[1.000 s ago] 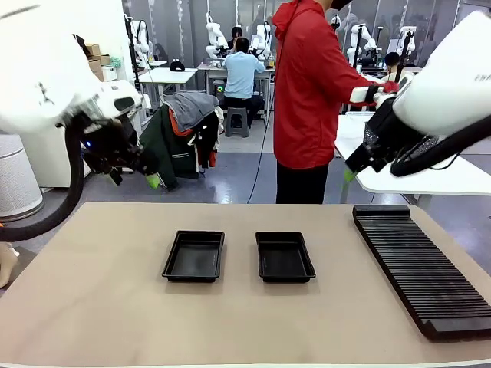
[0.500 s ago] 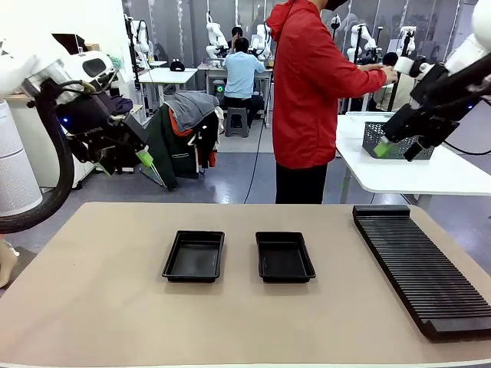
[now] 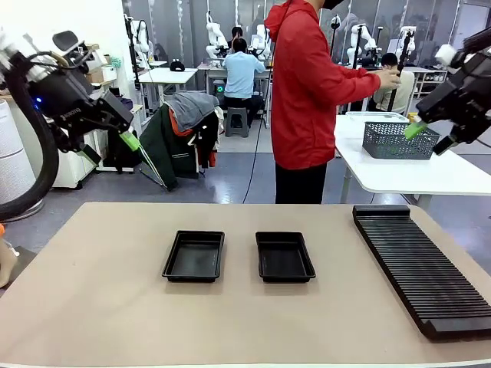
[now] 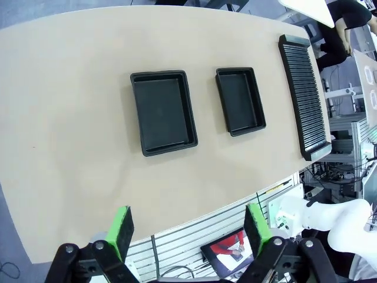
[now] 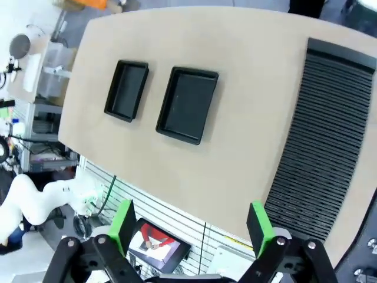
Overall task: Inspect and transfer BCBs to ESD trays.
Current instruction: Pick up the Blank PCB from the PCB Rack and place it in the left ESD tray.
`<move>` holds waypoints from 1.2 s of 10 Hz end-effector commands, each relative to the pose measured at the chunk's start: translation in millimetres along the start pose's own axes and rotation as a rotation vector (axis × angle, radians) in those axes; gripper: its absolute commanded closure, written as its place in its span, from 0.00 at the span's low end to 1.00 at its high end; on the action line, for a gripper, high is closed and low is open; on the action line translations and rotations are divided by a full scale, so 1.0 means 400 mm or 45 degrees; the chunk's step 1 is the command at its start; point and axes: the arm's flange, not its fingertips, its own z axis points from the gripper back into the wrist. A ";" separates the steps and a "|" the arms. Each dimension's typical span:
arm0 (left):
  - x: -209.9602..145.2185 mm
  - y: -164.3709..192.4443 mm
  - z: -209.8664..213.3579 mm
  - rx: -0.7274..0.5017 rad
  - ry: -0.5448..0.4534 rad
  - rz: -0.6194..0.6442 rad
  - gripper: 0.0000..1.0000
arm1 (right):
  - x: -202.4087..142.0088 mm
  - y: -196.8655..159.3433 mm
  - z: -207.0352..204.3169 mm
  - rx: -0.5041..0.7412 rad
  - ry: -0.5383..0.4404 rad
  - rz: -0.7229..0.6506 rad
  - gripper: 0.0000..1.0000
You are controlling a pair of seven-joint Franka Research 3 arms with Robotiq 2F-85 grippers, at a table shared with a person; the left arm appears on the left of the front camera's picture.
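Note:
Two empty black ESD trays (image 3: 193,255) (image 3: 285,256) lie side by side mid-table. The left wrist view looks down on both trays (image 4: 163,112) (image 4: 240,100), and so does the right wrist view (image 5: 126,89) (image 5: 187,105). My left gripper (image 3: 123,142) hangs high above the table's far left, open and holding nothing; its own view shows the gripper (image 4: 188,230) with green pads spread wide. High at the far right, my right gripper (image 3: 428,138) is also open and empty, as its own view of the gripper (image 5: 190,227) confirms. The BCBs are out of view.
A long black ribbed rack (image 3: 426,268) lies along the table's right side. Beyond the far edge a person in a red hoodie (image 3: 307,92) stands turned right, hands raised clear of a grey mesh basket (image 3: 399,140) on a white side table.
Both arms have lifted and swung outward from the table, the left arm leftward and the right arm rightward. Their jaws stayed open. The person's hand has stayed raised clear of the mesh basket.

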 end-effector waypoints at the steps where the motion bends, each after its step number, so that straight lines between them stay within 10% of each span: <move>1: -0.023 -0.020 0.028 -0.014 -0.012 0.029 0.00 | -0.024 -0.017 0.047 0.027 -0.057 -0.076 0.00; 12: -0.051 -0.072 0.110 0.105 -0.031 0.112 0.00 | -0.061 -0.144 0.210 -0.002 -0.167 -0.183 0.00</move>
